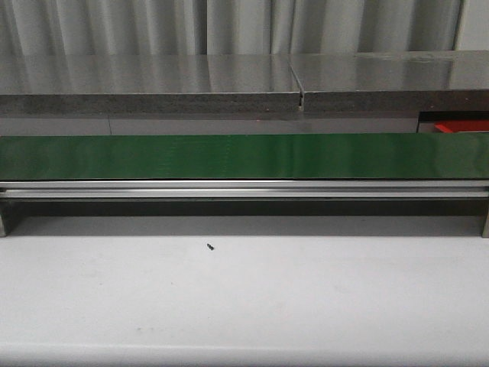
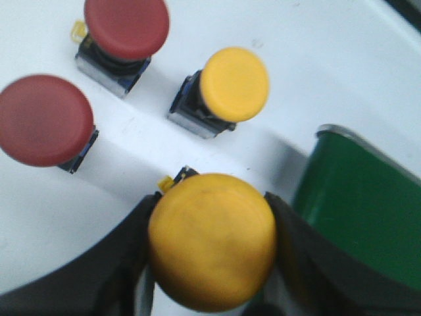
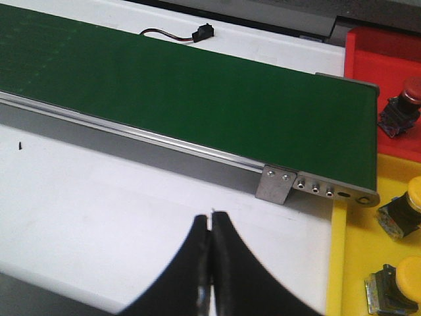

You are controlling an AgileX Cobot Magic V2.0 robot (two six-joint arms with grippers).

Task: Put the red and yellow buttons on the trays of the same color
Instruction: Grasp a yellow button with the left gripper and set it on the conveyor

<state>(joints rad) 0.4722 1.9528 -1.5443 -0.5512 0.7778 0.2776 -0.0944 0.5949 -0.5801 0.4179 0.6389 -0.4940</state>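
The long glossy green belt is viewed head-on from low over the table; its ends are seen closer, obliquely, by both downward-angled wrist cameras.

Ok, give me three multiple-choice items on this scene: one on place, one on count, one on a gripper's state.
1. Where does the button with the red cap in the right wrist view sit?
A. on the red tray
B. on the green belt
C. on the yellow tray

2. How many loose buttons lie beyond the left gripper?
A. one
B. three
C. five

3. The right gripper is:
A. shut on a button
B. wide open
C. shut, holding nothing

Answers: 1 A, red surface under it; 2 B, two red, one yellow; 3 C, fingers meet with nothing between.
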